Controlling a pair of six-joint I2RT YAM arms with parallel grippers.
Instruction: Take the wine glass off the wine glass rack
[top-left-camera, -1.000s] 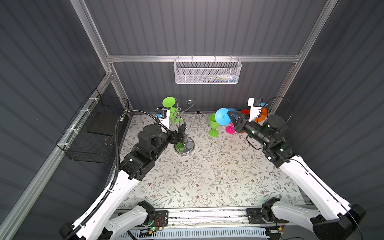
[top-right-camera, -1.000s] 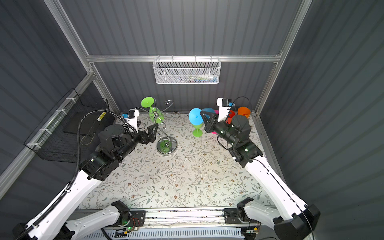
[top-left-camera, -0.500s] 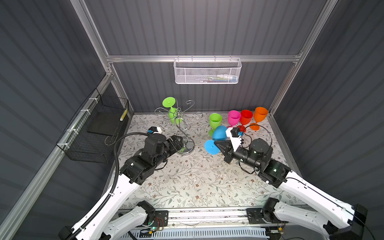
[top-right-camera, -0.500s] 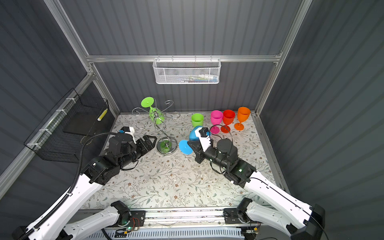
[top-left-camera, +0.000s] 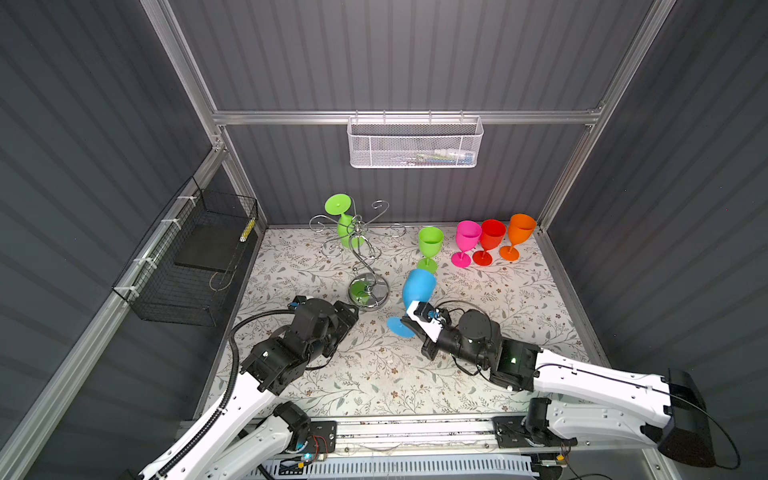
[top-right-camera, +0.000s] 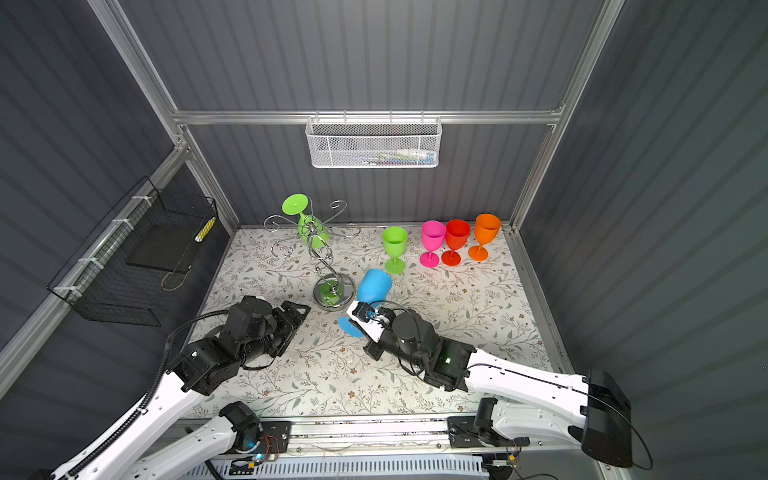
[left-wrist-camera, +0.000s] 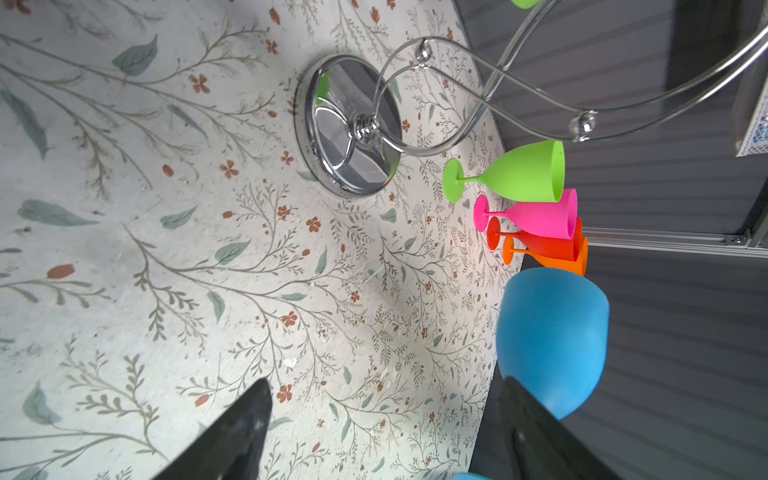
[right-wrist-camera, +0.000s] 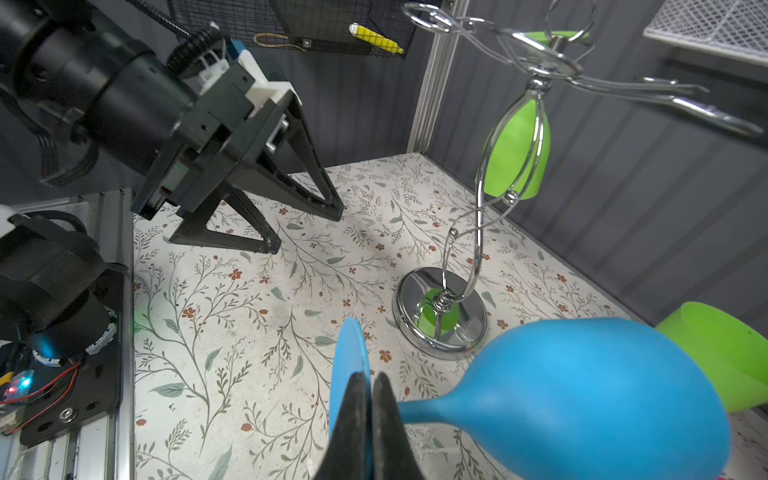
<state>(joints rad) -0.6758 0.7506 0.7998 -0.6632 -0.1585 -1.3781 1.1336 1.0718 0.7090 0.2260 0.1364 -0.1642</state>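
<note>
Gripping the blue glass (top-left-camera: 417, 286) by its foot in the closed right end effector (right-wrist-camera: 370, 399), tilted, foot near the worktop (top-left-camera: 374, 374) middle, off the rack (top-left-camera: 365, 257) toward the back-left corner. Level the foot, lower until flat, then release clear of the rack base. Hold the open, empty left end effector (right-wrist-camera: 303, 230) aside. Hanging green glass (top-left-camera: 345, 228) yet to unhook.

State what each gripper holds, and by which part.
The right gripper is shut on the foot of the blue plastic wine glass. The left gripper is open, holding nothing.
</note>
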